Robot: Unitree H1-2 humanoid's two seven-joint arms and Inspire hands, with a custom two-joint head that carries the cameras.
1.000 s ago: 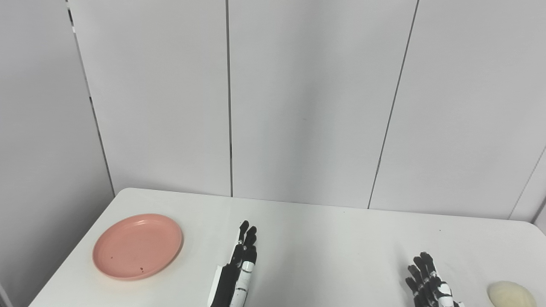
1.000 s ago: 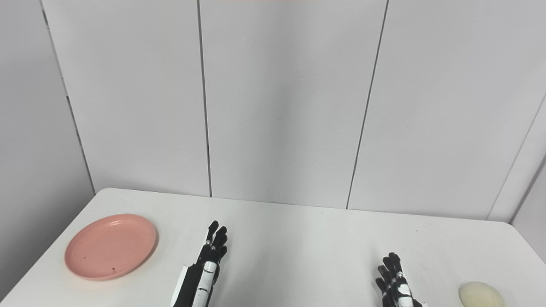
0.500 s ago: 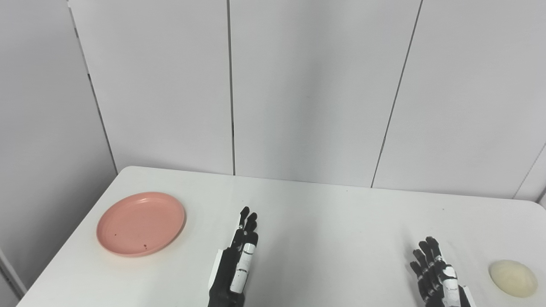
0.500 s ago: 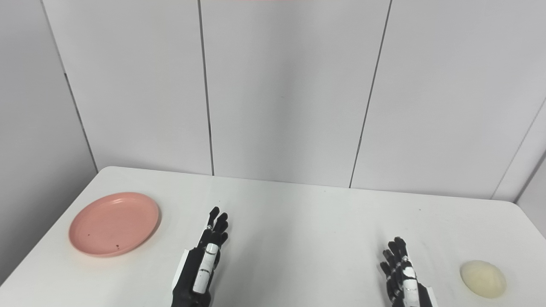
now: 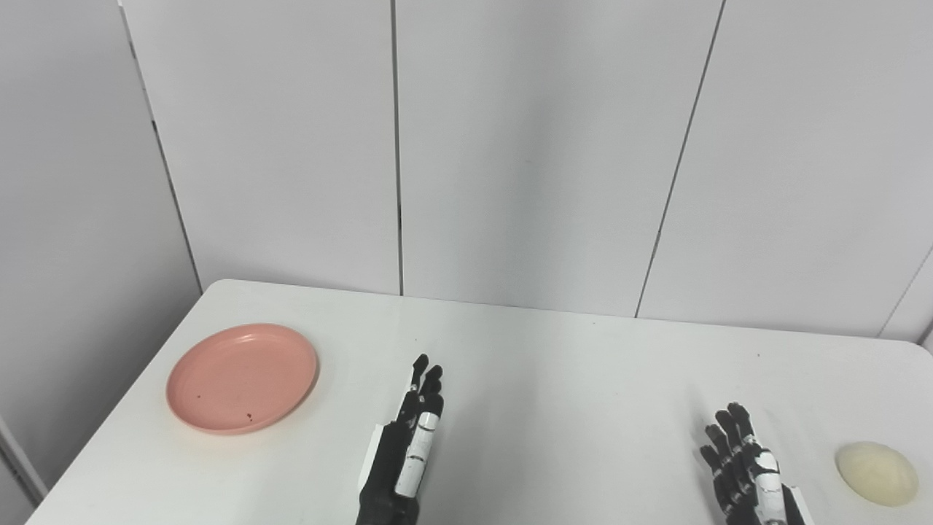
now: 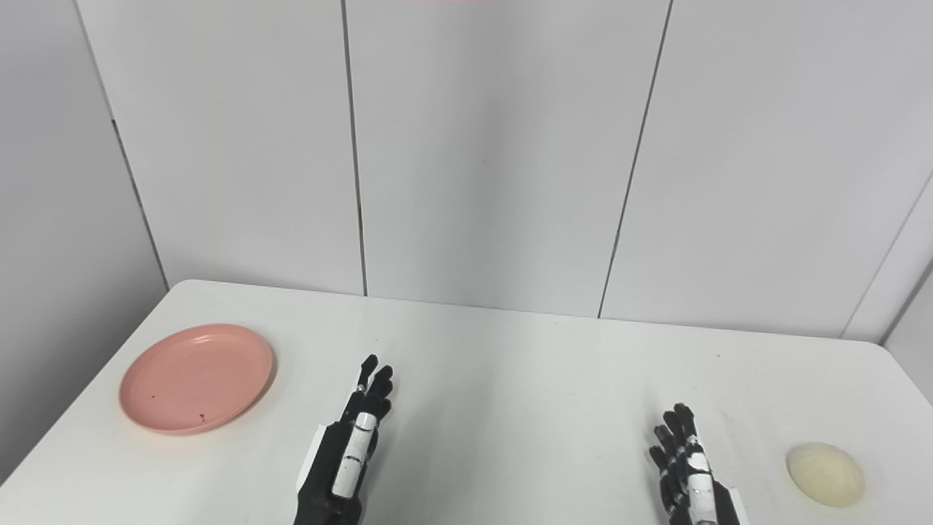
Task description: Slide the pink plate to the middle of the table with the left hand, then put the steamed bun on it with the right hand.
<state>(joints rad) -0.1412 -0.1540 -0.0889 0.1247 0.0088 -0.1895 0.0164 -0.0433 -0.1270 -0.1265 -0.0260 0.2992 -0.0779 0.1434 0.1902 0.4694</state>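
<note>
A white table (image 6: 510, 379) fills the lower half of the frame, with grey wall panels (image 6: 481, 146) behind it. The pink plate (image 6: 197, 379) lies at the left of the frame, near the table's left edge, with a few dark specks on it. The left hand (image 6: 350, 452) rises from the bottom edge, left of centre, fingers straight and holding nothing, apart from the plate. The right hand (image 6: 685, 470) sits at lower right, fingers extended and empty. The steamed bun (image 6: 825, 475) rests near it, at the far lower right.
</note>
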